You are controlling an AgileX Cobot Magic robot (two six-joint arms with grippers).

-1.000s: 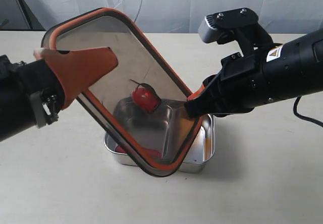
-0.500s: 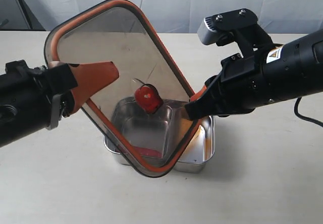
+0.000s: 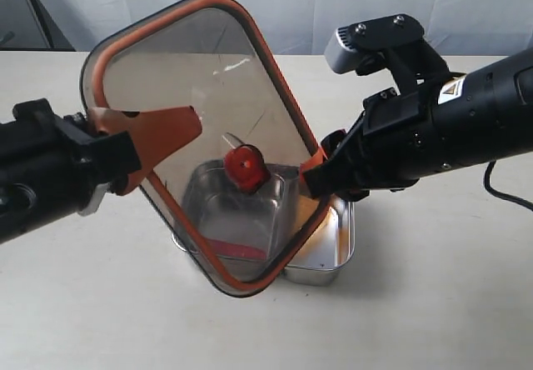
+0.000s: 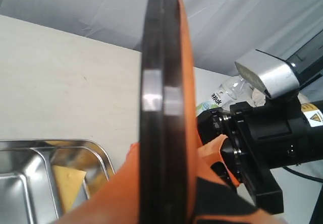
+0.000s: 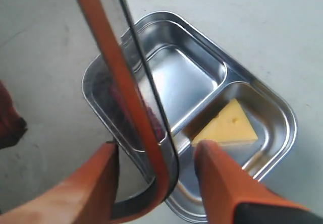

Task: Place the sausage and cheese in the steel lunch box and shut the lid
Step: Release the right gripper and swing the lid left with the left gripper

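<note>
Left gripper (image 3: 171,130) on smoky, orange-rimmed lid (image 3: 204,70)

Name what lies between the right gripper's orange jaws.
Between the jaws of the right gripper runs the orange-rimmed edge of the smoky translucent plastic lid, gaps either side, seen in the right wrist view.

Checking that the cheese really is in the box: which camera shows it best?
The right wrist view: the cheese lies whole in the smaller compartment of the steel lunch box. The left wrist view catches only part of it, beside the lid. In the exterior view the tilted lid mostly hides it.
</note>
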